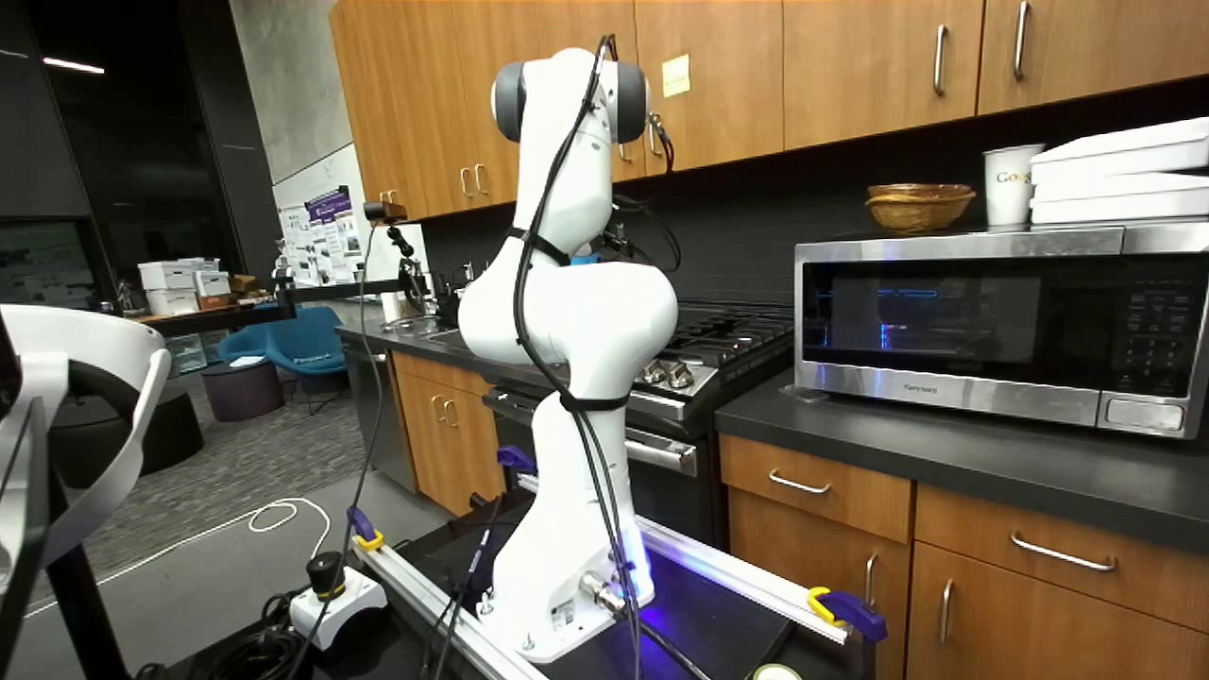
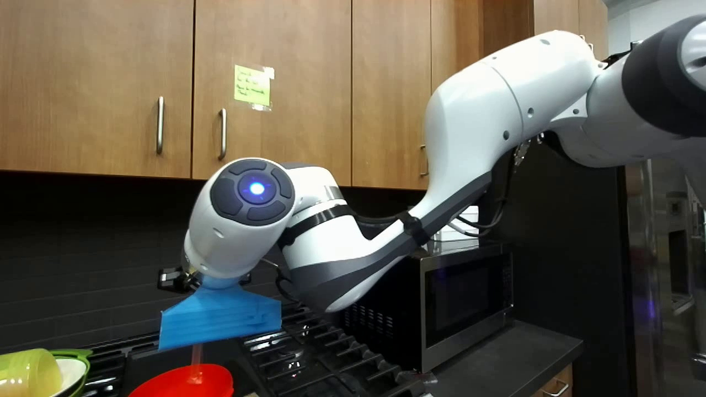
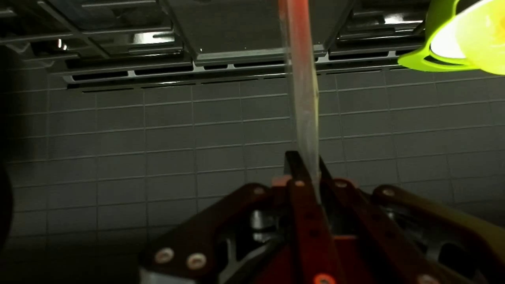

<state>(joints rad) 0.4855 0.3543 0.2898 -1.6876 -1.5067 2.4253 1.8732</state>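
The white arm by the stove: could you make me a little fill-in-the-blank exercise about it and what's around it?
1. The end effector holds a clear handle that leads down to a rounded thing coloured ____.
2. Below the glowing button pad, the flat sheet is coloured ____.
3. Beside the white cup, a wicker basket sits on top of the ____.

Missing words: red; blue; microwave.

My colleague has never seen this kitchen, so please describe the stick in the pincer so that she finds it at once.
Find the microwave, then the stove beside it. Above the stove, the pincer grips the translucent stick. Its straight, thin shape sets it apart from the rounded red object at its lower end and the wide yellow cup.
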